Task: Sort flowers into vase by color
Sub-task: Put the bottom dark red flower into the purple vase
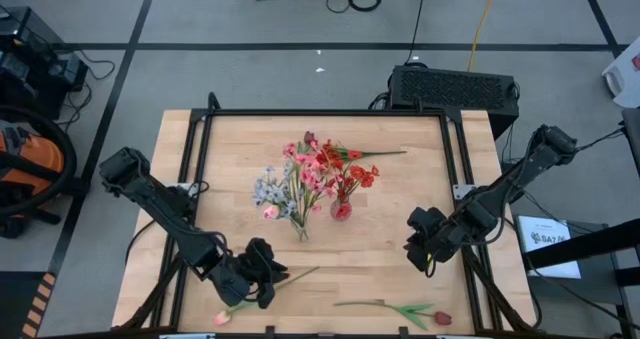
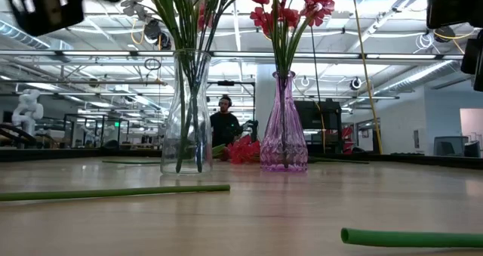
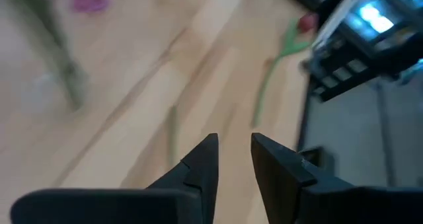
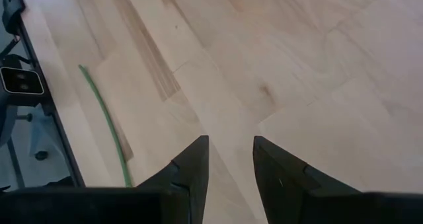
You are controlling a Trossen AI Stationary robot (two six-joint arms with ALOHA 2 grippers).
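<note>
right fingers (image 4: 198, 161): apart, empty | table (image 4: 297, 65): bare wood | green stem (image 4: 106, 118): near edge

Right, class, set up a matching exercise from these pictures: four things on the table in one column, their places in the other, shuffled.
Things:
1. clear vase
2. purple vase
3. pink tulip
4. red tulip

Places:
A. near table edge, right of centre
B. mid-table, holding only red blooms
C. near table edge, by the left gripper
D. mid-table, holding pink and pale blooms

Pairs: 1-D, 2-B, 3-C, 4-A
</note>
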